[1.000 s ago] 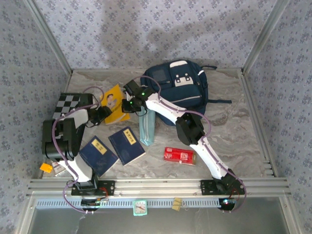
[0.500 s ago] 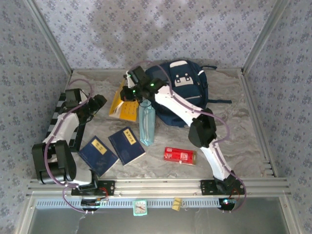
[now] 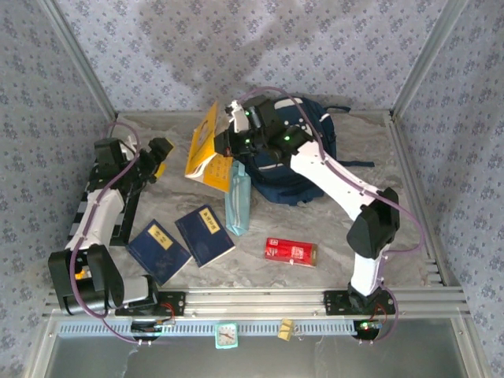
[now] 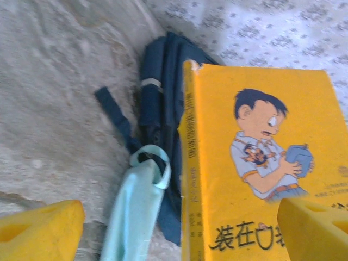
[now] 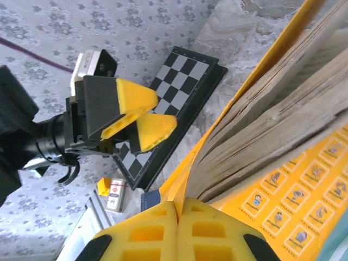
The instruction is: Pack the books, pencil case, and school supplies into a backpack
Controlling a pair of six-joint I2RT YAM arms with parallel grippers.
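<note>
Right fingers (image 5: 147, 231) pinching book (image 3: 206, 150), two navy books (image 3: 157, 250) (image 3: 205, 235)

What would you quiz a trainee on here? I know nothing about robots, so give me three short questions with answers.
1. True or false: the left gripper is clamped on the yellow book.
2. How many navy books lie flat on the table?
3. Which thing lies right next to the backpack? A) red box B) pencil case C) chessboard
Key: 1 false: the right gripper holds it, and the left gripper is open. 2 two. 3 B.
</note>
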